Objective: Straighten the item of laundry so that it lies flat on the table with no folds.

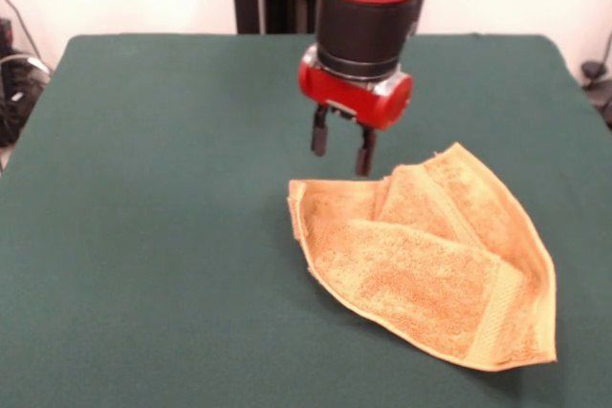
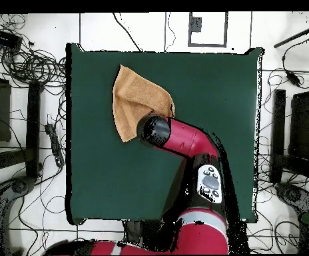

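Observation:
The item of laundry (image 1: 430, 255), an orange-tan terry towel, lies crumpled on the green table (image 1: 143, 188) at the front right, with one flap folded over itself and a banded hem along its near edge. My gripper (image 1: 342, 145) hangs just above the towel's far left corner, open, with nothing between its black fingers (image 1: 320, 133). In the overhead view the towel (image 2: 134, 100) lies in the table's (image 2: 217, 87) upper left part, and the arm's wrist (image 2: 156, 131) covers its lower right corner and hides the gripper.
The towel's right corner lies well in from the table's right edge (image 1: 574, 140) in the front view. Cables (image 2: 30, 67) and dark equipment (image 2: 297, 133) lie on the floor around the table. The red arm (image 2: 197, 160) crosses the table's lower middle in the overhead view.

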Action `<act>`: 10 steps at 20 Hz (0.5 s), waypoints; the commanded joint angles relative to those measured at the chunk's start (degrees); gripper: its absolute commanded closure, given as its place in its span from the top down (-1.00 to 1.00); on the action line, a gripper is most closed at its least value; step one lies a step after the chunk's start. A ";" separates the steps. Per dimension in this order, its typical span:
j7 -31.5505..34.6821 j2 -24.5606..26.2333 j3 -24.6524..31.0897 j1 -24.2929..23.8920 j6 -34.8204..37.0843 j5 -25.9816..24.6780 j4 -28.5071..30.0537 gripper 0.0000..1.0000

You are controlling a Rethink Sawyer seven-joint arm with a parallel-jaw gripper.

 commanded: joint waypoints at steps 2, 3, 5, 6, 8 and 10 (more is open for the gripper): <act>-1.58 3.97 10.05 -1.31 -0.31 -3.33 -2.68 1.00; -0.14 4.04 10.07 -1.35 -0.65 -3.00 -2.42 1.00; 1.25 4.51 9.71 -1.30 -1.85 -3.38 -2.89 1.00; 1.68 4.92 9.43 -1.24 -2.23 -3.54 -3.48 1.00; 2.66 5.54 9.16 -1.23 -3.27 -3.51 -3.77 1.00; 4.01 6.07 8.14 -0.54 -4.11 -3.32 -4.29 1.00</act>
